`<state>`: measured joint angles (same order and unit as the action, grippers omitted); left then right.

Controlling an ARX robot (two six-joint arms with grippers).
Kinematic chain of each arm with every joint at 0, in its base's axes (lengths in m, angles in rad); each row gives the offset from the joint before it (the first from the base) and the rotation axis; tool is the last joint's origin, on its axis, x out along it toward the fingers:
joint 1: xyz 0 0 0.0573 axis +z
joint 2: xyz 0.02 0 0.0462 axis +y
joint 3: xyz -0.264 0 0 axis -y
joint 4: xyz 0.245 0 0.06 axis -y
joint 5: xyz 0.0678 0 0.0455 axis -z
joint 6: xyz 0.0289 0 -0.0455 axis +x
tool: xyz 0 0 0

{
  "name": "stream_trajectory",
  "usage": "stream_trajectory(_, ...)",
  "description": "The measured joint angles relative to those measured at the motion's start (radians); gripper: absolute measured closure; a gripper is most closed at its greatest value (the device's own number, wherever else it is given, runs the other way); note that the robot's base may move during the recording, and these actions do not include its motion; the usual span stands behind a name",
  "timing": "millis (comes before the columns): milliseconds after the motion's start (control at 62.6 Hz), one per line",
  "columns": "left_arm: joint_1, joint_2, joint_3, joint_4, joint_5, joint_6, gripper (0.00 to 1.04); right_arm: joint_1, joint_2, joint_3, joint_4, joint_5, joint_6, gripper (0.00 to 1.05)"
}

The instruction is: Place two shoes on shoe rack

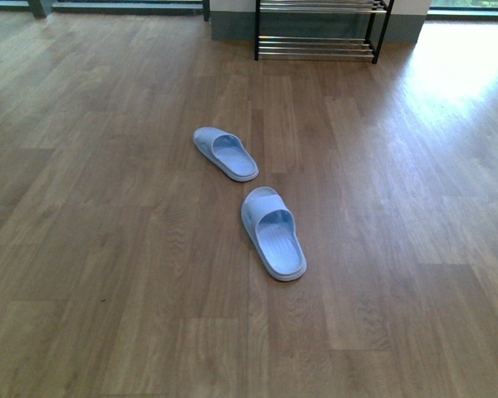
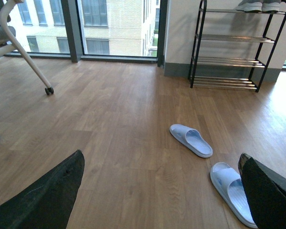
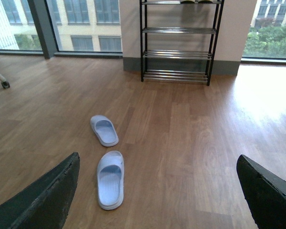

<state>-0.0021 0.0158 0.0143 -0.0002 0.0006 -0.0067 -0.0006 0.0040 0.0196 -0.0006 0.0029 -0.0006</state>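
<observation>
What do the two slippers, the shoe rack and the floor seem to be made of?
The nearer slipper and farther slipper: probably moulded foam or soft rubber, pale blue, matte, seamless. The shoe rack: black painted metal frame, shiny chrome-like bars. The floor: wood or laminate, visible grain, slight sheen.

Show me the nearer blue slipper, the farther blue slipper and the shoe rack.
nearer slipper (image 1: 275, 239), front view, on its footbed.
farther slipper (image 1: 230, 156), front view, on its footbed.
shoe rack (image 3: 178, 53), right wrist view, on a middle tier's chrome bars.
</observation>
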Motion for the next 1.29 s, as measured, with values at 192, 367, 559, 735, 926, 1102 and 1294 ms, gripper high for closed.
stream_trajectory(192, 0.0, 0.0, 0.0, 0.0, -0.002, 0.001, 0.09, -0.001, 0.001, 0.0, -0.001, -0.004, 0.0, 0.09)
stream_trajectory(367, 0.0, 0.0, 0.0, 0.0, -0.003, 0.001, 0.09, -0.001, -0.002, 0.0, 0.0, -0.006, 0.0, 0.09)
stream_trajectory(559, 0.0, 0.0, 0.0, 0.0, -0.001, 0.001, 0.09, -0.001, -0.001, 0.0, 0.0, -0.004, 0.0, 0.09)
stream_trajectory(735, 0.0, 0.0, 0.0, 0.0, -0.001, 0.001, 0.09, -0.001, -0.001, 0.0, 0.0, -0.004, 0.0, 0.09)
stream_trajectory(926, 0.0, 0.0, 0.0, 0.0, -0.001, 0.001, 0.09, -0.001, -0.001, 0.0, 0.0, -0.004, 0.0, 0.09)
stream_trajectory(1102, 0.0, 0.0, 0.0, 0.0, -0.001, 0.001, 0.09, -0.001, -0.001, 0.0, 0.0, -0.004, 0.0, 0.09)
stream_trajectory(1294, 0.0, 0.0, 0.0, 0.0, -0.001, 0.001, 0.09, -0.001, -0.001, 0.0, 0.0, -0.004, 0.0, 0.09)
